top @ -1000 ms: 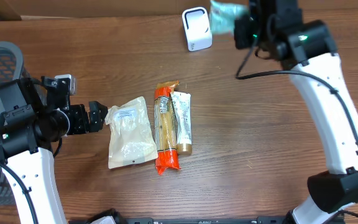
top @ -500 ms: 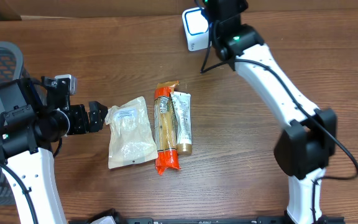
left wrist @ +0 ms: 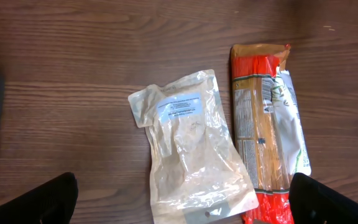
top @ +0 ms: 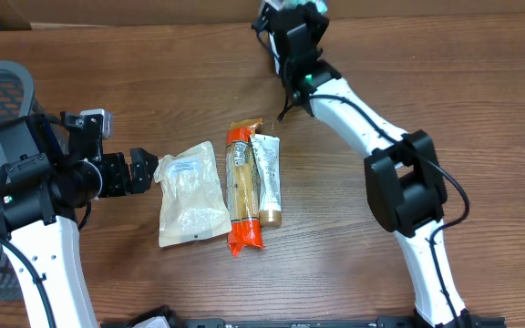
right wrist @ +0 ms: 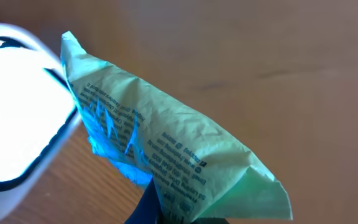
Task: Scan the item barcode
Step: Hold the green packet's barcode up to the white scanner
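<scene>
Three other packs, a clear pouch (top: pixel 190 193), an orange pack (top: pixel 241 187) and a white sachet (top: pixel 266 178), lie mid-desk (top: pixel 108 82) by the wide-open left hand (top: pixel 142 170). Far back, the right hand (right wrist: pixel 151 208) pinches the green packet (right wrist: pixel 166 149) by one corner beside the white scanner (right wrist: pixel 14 118). It looks light, crinkly and floppy. Earlier it hung farther right.

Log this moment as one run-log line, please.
right gripper: shut on green packet beside white scanner | left gripper: open near clear pouch | on table: orange packet, white packet
</scene>
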Motion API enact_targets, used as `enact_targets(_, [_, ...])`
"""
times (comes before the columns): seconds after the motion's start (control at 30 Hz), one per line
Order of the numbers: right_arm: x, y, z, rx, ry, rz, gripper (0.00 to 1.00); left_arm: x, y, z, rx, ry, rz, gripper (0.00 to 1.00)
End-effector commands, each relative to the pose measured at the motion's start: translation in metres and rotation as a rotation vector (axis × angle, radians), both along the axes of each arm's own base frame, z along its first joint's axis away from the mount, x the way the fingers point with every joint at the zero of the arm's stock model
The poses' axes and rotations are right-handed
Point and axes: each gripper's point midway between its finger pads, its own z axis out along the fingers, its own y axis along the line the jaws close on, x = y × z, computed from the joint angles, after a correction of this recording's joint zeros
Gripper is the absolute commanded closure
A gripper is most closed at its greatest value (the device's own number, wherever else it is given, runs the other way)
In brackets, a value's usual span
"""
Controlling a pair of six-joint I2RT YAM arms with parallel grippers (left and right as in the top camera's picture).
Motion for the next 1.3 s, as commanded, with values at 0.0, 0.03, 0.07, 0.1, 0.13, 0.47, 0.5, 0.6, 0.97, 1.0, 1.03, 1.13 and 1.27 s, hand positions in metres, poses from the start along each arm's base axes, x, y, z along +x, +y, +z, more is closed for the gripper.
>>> enact_targets(0.0, [0.001, 0.004, 0.009, -0.043, -0.019, 0.007, 0.96, 0.001, -0.003, 0.000, 0.002, -0.009, -0.032, 0.01])
enact_targets(0.03, [0.001, 0.004, 0.008, -0.055, -0.021, 0.011, 0.96, 0.001, -0.003, 0.000, 0.002, -0.009, -0.032, 0.00])
enact_targets(0.07, [0.002, 0.004, 0.010, -0.069, -0.028, 0.016, 0.96, 0.001, -0.003, 0.000, 0.002, -0.009, -0.032, 0.00])
enact_targets(0.1, [0.003, 0.005, 0.010, -0.088, -0.029, 0.021, 0.96, 0.001, -0.003, 0.000, 0.002, -0.009, -0.032, 0.00])
enact_targets(0.13, [0.004, 0.006, 0.012, -0.098, -0.038, 0.024, 0.96, 0.001, -0.003, 0.000, 0.002, -0.009, -0.032, 0.00])
enact_targets(0.47, [0.014, 0.009, 0.004, -0.192, -0.051, 0.078, 0.96, 0.001, -0.003, 0.000, 0.002, -0.009, -0.032, 0.00])
enact_targets(0.5, [0.015, 0.008, 0.003, -0.188, -0.060, 0.074, 0.96, 0.001, -0.003, 0.000, 0.002, -0.009, -0.032, 0.01])
enact_targets(0.6, [0.017, 0.007, 0.003, -0.183, -0.069, 0.071, 0.96, 0.001, -0.003, 0.000, 0.002, -0.009, -0.032, 0.01])
enact_targets(0.97, [0.021, 0.006, -0.021, -0.223, -0.067, 0.055, 0.96, 0.001, -0.003, 0.000, 0.002, -0.009, -0.032, 0.01])
enact_targets(1.0, [0.021, 0.006, -0.022, -0.229, -0.065, 0.054, 0.96, 0.001, -0.003, 0.000, 0.002, -0.009, -0.032, 0.00])
enact_targets(1.03, [0.020, 0.007, -0.022, -0.229, -0.065, 0.055, 0.96, 0.001, -0.003, 0.000, 0.002, -0.009, -0.032, 0.00])
enact_targets(1.13, [0.020, 0.007, -0.022, -0.230, -0.065, 0.051, 0.96, 0.001, -0.003, 0.000, 0.002, -0.009, -0.032, 0.00])
enact_targets(1.27, [0.019, 0.003, -0.021, -0.239, -0.063, 0.028, 0.96, 0.001, -0.003, 0.000, 0.002, -0.009, -0.032, 0.00])
